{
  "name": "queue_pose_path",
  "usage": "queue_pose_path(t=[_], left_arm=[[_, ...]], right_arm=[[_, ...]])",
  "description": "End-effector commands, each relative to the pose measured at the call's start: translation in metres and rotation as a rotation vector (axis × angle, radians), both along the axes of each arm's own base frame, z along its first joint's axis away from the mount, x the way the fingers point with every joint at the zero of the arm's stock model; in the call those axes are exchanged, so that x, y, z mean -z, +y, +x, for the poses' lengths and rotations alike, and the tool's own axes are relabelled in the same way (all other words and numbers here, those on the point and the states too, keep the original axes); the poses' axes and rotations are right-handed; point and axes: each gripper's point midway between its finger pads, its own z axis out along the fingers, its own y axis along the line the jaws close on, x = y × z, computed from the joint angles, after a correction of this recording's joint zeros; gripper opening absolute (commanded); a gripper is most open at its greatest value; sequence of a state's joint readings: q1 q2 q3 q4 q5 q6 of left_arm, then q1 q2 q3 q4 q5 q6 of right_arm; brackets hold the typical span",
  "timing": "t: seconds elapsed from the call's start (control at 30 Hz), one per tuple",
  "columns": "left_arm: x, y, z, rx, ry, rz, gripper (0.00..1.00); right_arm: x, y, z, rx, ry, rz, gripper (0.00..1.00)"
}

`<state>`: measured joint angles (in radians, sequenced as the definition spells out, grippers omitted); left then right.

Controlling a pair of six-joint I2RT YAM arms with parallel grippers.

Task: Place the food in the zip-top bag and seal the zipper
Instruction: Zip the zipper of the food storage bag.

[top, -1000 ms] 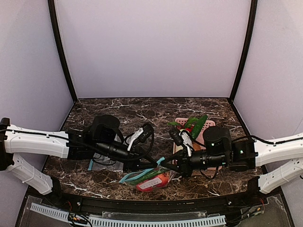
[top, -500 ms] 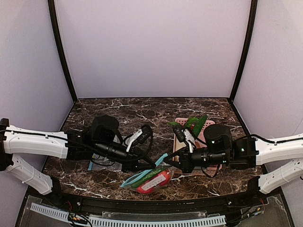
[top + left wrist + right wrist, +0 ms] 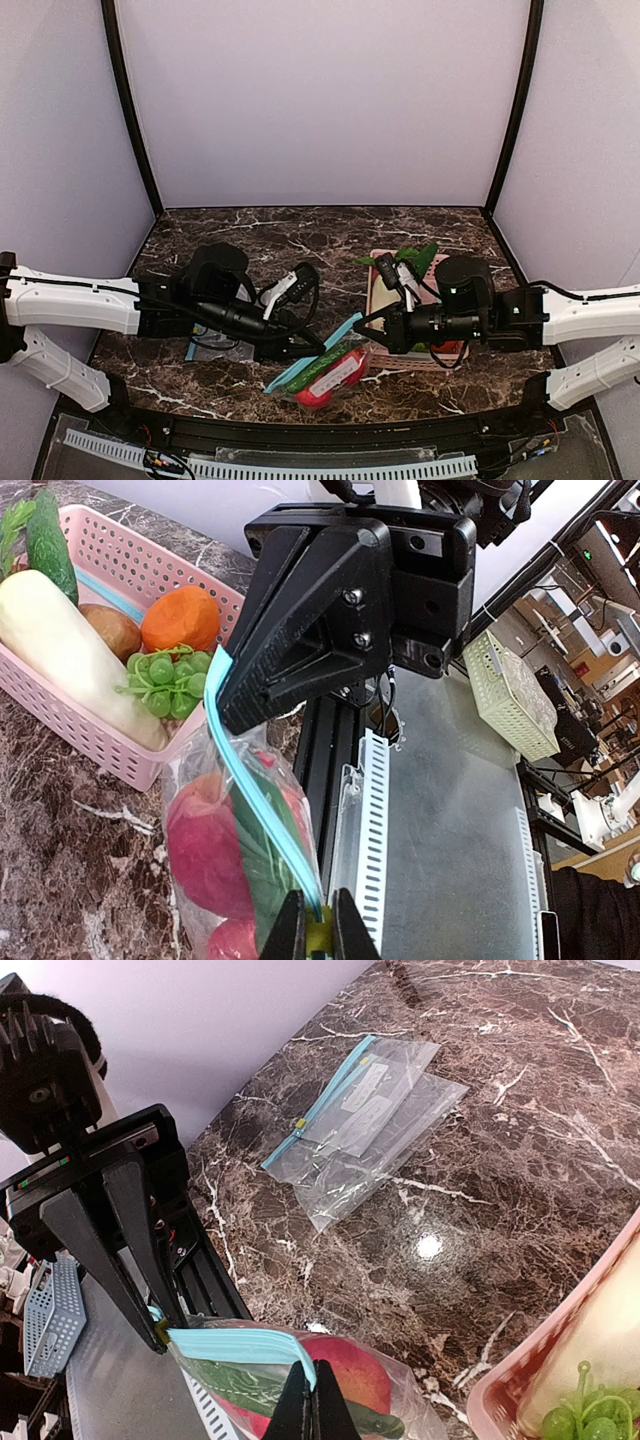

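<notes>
Both hands [image 3: 310, 927] [image 3: 306, 1400] tight on zipper [image 3: 262, 792]

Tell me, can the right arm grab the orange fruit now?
Probably not yet. Its fingers are pinched on the bag's blue strip. The orange fruit lies uncovered in the pink basket nearby, but the arm would have to let go first.

Teal zipper [image 3: 235, 1344], red-pink fruits [image 3: 205, 845], dark green cucumber [image 3: 258, 870], pink basket [image 3: 90, 750], dark white-veined marble table [image 3: 520, 1110].
</notes>
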<state>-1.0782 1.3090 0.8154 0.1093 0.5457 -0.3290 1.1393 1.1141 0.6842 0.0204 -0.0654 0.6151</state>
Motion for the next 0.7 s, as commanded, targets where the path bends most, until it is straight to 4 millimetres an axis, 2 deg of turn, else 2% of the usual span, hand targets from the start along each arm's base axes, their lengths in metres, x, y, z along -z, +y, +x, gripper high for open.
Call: queue_pose_path(t=[0.0, 0.67], left_arm=[[0.003, 0.013, -0.017, 0.058, 0.029, 0.02, 0.01], [0.014, 0.025, -0.016, 0.041, 0.046, 0.046, 0.01]], right_arm=[[0.006, -0.021, 0.025, 0.134, -0.006, -0.034, 0.0], [0.001, -0.041, 0.036, 0.198, -0.009, -0.037, 0.0]])
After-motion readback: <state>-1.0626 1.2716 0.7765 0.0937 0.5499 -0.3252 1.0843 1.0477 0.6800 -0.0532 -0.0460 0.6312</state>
